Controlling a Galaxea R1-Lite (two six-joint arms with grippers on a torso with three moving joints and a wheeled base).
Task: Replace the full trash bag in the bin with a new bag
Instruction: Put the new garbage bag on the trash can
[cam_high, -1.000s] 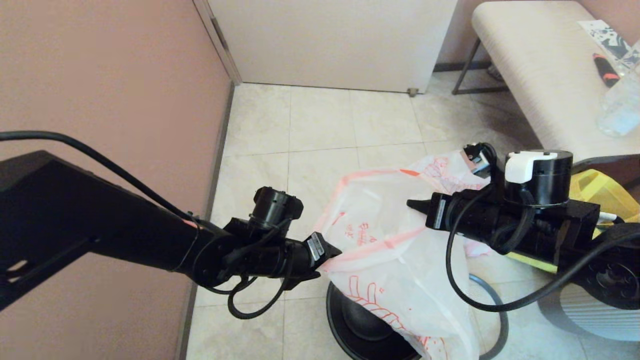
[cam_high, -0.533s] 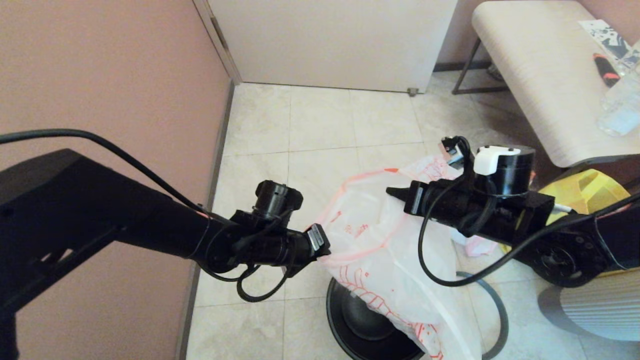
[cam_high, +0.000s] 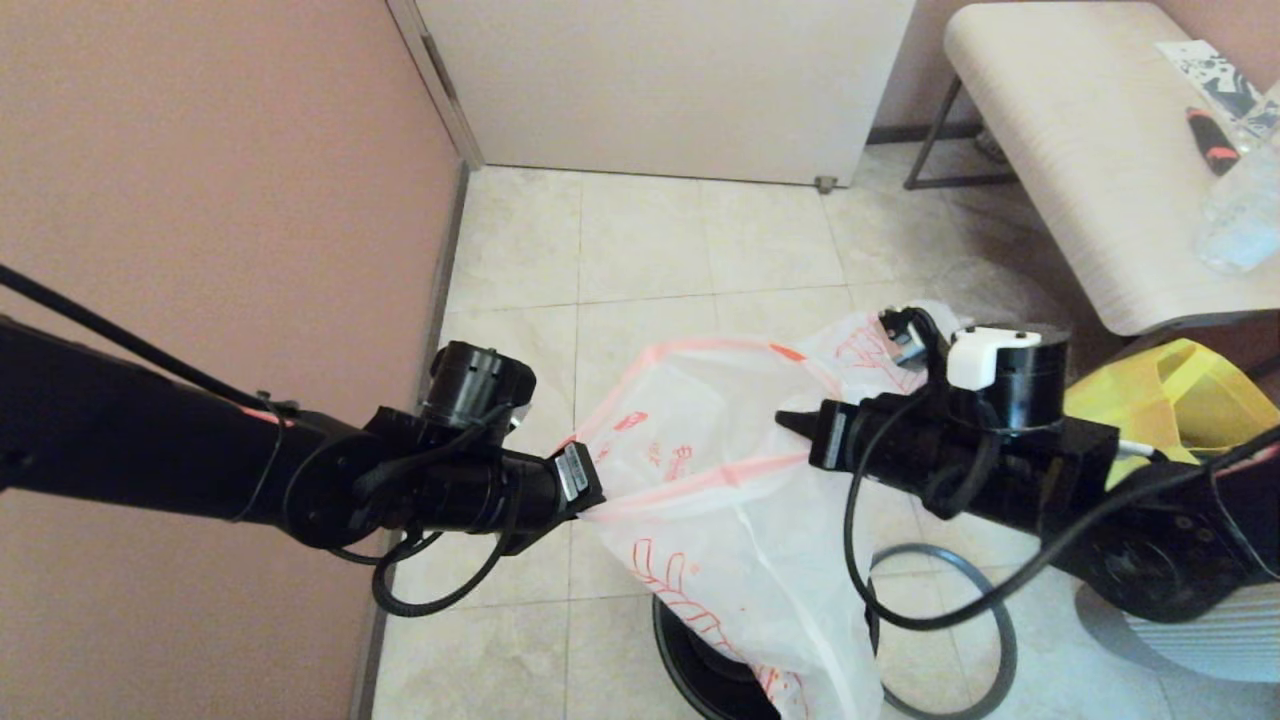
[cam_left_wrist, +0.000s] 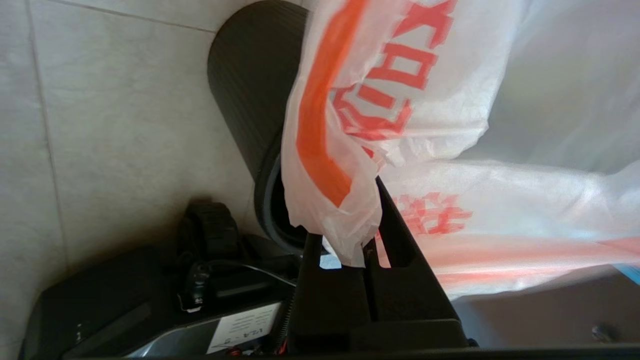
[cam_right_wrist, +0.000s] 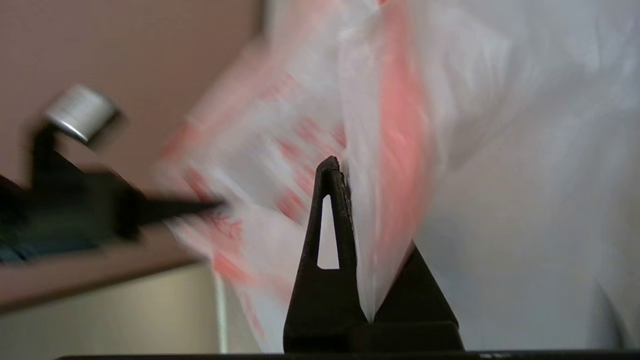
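1. Both grippers hold my new bag stretched between them above the bin; the left gripper is pinched on one edge, the right gripper on the other.
2. The bag hides most of the bin; its grey hoop lies on the floor beside it.
3. My right wrist view is blurred; film sits between the fingers.
4. The yellow tote is half hidden behind the right arm.

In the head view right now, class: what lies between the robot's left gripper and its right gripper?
In the head view, the new bag spans the gap, its mouth stretched open between the left gripper and right gripper, each pinching an edge, above the bin.
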